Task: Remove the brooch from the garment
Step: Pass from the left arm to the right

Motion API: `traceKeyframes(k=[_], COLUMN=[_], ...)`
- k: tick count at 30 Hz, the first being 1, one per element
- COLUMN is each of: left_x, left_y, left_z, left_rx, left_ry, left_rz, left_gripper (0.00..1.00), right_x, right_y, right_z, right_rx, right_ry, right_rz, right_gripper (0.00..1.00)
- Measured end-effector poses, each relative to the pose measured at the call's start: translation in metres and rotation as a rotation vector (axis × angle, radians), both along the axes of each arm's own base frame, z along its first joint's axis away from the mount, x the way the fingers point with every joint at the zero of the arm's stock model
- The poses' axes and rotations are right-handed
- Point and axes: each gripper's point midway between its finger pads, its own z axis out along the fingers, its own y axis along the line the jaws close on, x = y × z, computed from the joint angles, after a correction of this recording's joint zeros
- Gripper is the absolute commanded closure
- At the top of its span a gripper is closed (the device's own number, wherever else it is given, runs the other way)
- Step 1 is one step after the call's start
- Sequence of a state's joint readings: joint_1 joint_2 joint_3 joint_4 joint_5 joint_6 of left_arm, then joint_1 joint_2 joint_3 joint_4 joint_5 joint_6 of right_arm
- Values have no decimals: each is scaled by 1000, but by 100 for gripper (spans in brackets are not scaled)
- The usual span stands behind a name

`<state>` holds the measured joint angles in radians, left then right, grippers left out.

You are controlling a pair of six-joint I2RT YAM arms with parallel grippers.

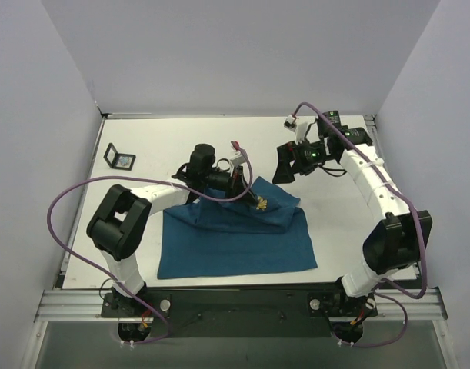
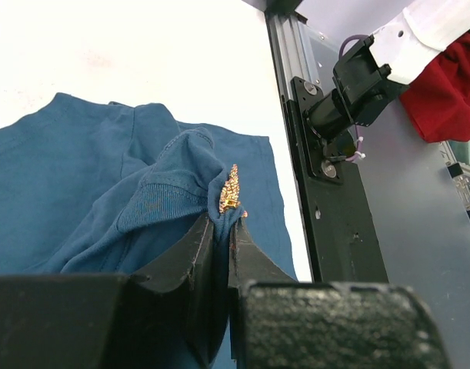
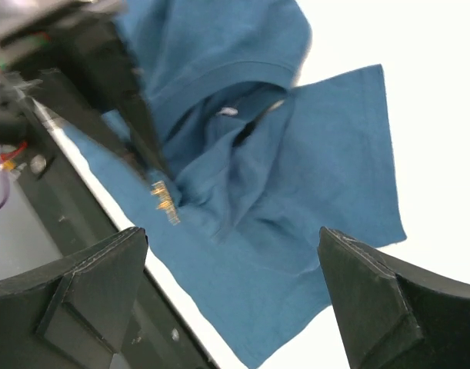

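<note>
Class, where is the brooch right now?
Top view: the brooch sits mid-table on a raised T-shirt fold, right of the left gripper, whose fingers pinch that fold.

The left arm reaches forward and inward from its base, elbow raised and wrist nearly level. The left claw (image 1: 248, 194) has its jaws nearly together, pinching a fold of the garment (image 1: 235, 246). The right arm arcs up and bends inward. The right claw (image 1: 287, 167) hangs apart from the left one, fingers spread wide and holding nothing.
</note>
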<state>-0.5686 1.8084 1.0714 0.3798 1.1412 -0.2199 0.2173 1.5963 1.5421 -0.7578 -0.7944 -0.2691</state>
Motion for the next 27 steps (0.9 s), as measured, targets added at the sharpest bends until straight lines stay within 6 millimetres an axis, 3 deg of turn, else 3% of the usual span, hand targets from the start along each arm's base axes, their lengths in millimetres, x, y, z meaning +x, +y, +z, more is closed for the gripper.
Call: traceKeyframes(k=[5, 7, 11, 18, 24, 25, 27], left_x=[2, 3, 6, 12, 11, 10, 9], left_y=[0, 0, 1, 2, 2, 2, 3], left_z=[3, 4, 10, 23, 28, 30, 31], left_rx=[0, -2, -16, -61, -88, -93, -102], left_ry=[-5, -8, -7, -6, 9, 11, 18], left_rz=[5, 7, 18, 38, 36, 34, 29], left_gripper=[100, 100, 100, 100, 100, 100, 100], right_x=[-3, -7, -10, -36, -51, -53, -53], right_y=[-1, 0, 10, 35, 55, 58, 59], right_z=[-39, -43, -28, -4, -9, -10, -12], right_rx=[-44, -34, 50, 173, 180, 178, 174], right_ry=[47, 59, 12, -84, -93, -93, -98], right_rz=[-76, -91, -78, 40, 130, 140, 150], right_gripper=[0, 0, 4, 17, 33, 43, 47])
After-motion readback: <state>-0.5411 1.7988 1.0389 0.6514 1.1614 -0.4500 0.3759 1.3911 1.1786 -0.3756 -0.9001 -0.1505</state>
